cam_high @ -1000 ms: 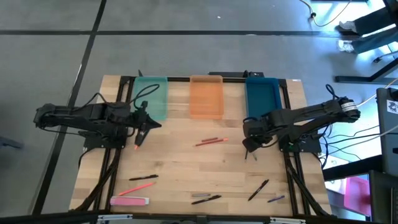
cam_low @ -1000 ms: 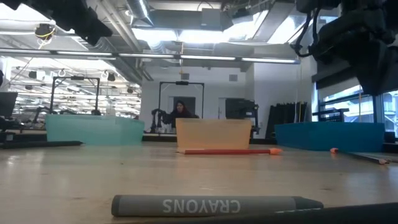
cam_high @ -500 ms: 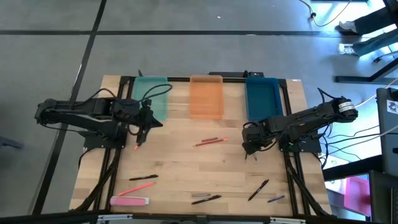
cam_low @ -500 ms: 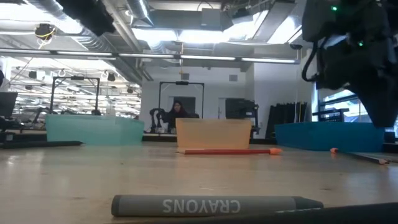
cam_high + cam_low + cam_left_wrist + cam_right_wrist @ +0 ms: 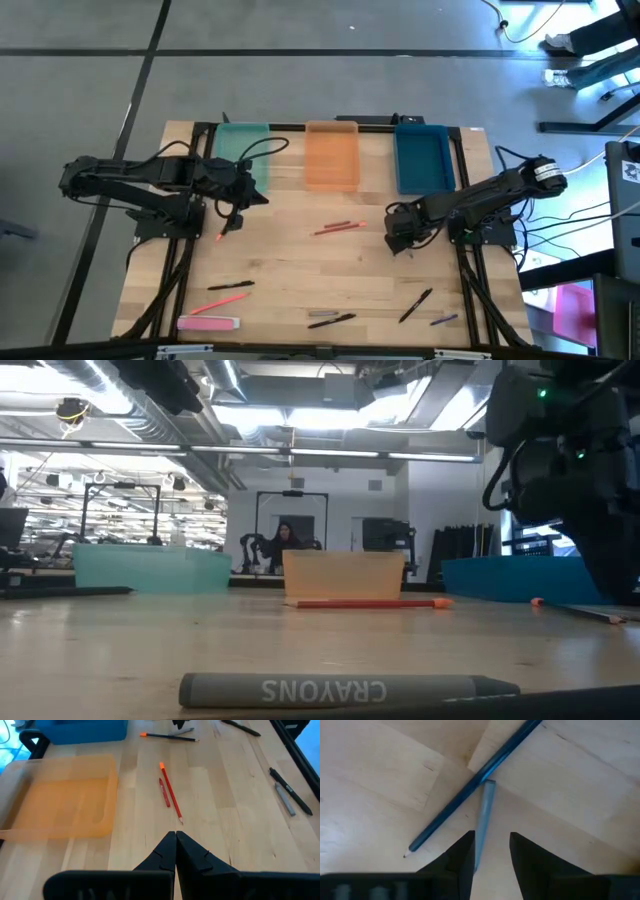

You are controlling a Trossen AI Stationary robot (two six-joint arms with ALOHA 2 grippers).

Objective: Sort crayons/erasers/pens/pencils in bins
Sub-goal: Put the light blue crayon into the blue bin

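On the pale wooden surface [image 5: 300, 270], the right pincer [image 5: 490, 851] hangs with fingers apart over a short blue-grey stick [image 5: 483, 822] lying lengthwise between them, touching a long blue pencil [image 5: 470, 790]. The left pincer [image 5: 175, 845] waits pressed together.

Three bins [image 5: 331, 155], one pink eraser [image 5: 209, 323], two red pencils [image 5: 338, 227], one grey crayon [image 5: 340, 690]

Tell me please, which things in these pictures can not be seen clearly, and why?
- Bin contents: in the low view the walls of the teal bin, orange bin and blue bin hide their insides.
- Blue pencil: its upper end is cut off by the right wrist view's edge.
- Light blue stick: its lower end is hidden between the right claw fingers.
- Small stick near the table's front: too small to identify in the high view.
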